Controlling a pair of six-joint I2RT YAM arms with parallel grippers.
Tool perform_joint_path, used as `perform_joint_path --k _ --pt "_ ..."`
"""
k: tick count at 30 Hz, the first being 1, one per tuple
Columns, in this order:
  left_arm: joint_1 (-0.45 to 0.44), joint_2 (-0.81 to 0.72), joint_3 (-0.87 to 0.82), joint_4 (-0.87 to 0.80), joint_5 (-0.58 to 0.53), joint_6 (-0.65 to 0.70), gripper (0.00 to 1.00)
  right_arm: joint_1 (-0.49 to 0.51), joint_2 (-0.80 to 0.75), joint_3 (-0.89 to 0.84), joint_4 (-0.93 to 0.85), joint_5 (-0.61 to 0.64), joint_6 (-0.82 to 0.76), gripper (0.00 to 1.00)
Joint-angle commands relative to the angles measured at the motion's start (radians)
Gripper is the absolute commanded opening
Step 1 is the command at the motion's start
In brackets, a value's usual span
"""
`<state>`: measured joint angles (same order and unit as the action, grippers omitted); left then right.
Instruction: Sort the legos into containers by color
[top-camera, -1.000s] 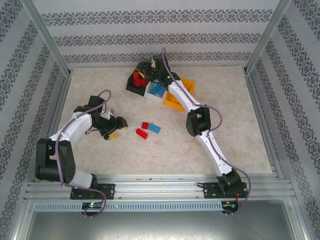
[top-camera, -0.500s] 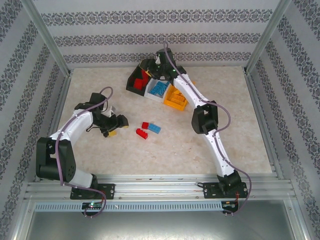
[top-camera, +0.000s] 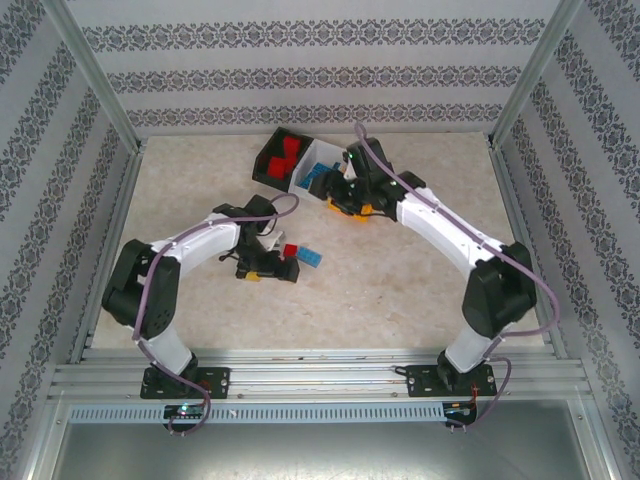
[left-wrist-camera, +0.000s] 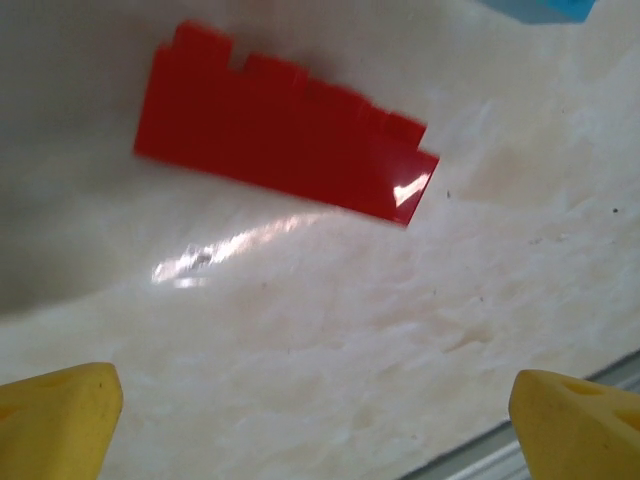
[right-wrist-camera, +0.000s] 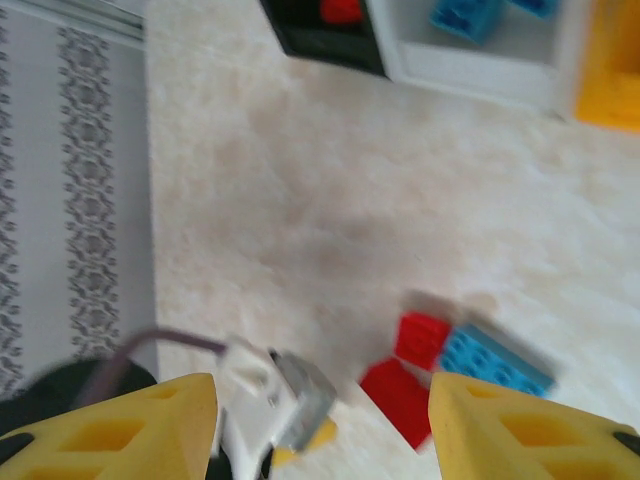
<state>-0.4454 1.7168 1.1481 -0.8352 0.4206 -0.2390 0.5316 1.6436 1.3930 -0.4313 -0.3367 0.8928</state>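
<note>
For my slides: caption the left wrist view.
Open left gripper hovers over a red brick lying on the pale table.

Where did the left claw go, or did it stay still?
Yes, it moved. The left gripper slid right across the table, up to the loose red brick, which stayed put.

We've got the left gripper (top-camera: 268, 268) down low over the table (top-camera: 200, 180), just beside a small red brick (top-camera: 290, 250) and a blue brick (top-camera: 311, 257) that lie touching each other. At the back we see the black bin (top-camera: 270, 160) with red bricks (top-camera: 288, 152) in it, the white bin (top-camera: 325, 152) alongside holding blue ones (top-camera: 318, 178), and the right gripper (top-camera: 348, 192) hanging over the orange bin (top-camera: 362, 211), hiding most of it.
</note>
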Motion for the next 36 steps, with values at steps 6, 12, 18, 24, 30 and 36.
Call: perform_joint_path --k 6,12,18,24,30,36 --pt "-0.027 0.110 0.119 -0.055 -0.155 0.173 1.00 0.047 -0.206 -0.241 0.020 0.103 0.063 0.60" --pt "-0.052 0.171 0.190 -0.073 -0.205 0.201 1.00 0.045 -0.263 -0.279 0.003 0.120 0.061 0.60" --pt "-0.103 0.207 0.213 -0.080 -0.227 0.205 0.95 0.038 -0.305 -0.318 0.005 0.135 0.066 0.60" --pt "-0.111 0.216 0.177 -0.063 -0.240 0.193 0.87 0.025 -0.317 -0.344 0.016 0.129 0.067 0.60" --pt "-0.110 0.218 0.174 -0.054 -0.259 0.164 0.74 0.025 -0.316 -0.348 0.022 0.126 0.068 0.60" --pt "-0.085 0.136 0.153 -0.035 -0.229 0.090 0.73 0.027 -0.310 -0.343 0.024 0.115 0.069 0.60"
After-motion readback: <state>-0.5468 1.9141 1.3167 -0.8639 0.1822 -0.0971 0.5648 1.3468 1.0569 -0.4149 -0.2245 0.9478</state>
